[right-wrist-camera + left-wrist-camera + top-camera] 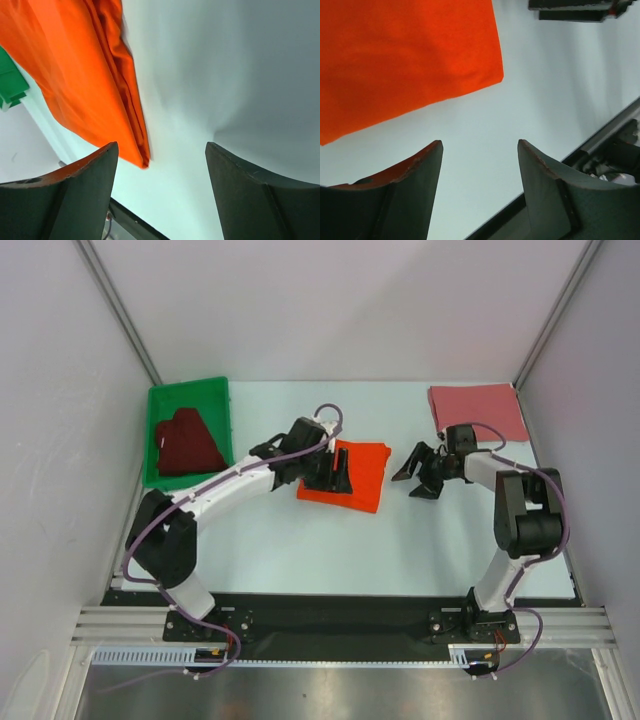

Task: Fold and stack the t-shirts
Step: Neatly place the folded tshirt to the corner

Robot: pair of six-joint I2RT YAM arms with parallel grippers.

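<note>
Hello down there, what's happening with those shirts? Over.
Status: left gripper and right gripper open, empty. Mid-table, orange t-shirt folded; pink t-shirt flat far right; maroon t-shirt in green bin. No stack yet; nothing blocking.

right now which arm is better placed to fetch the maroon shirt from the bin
Left, probably. The maroon shirt lies in the green bin on its side; the right gripper hangs beyond the orange shirt.

The orange t-shirt (pixel 365 478) is lying folded flat. The pink t-shirt (pixel 478 410) is lying folded well to its right and farther back. The maroon t-shirt (pixel 188 443) is sitting bunched well to its left.
</note>
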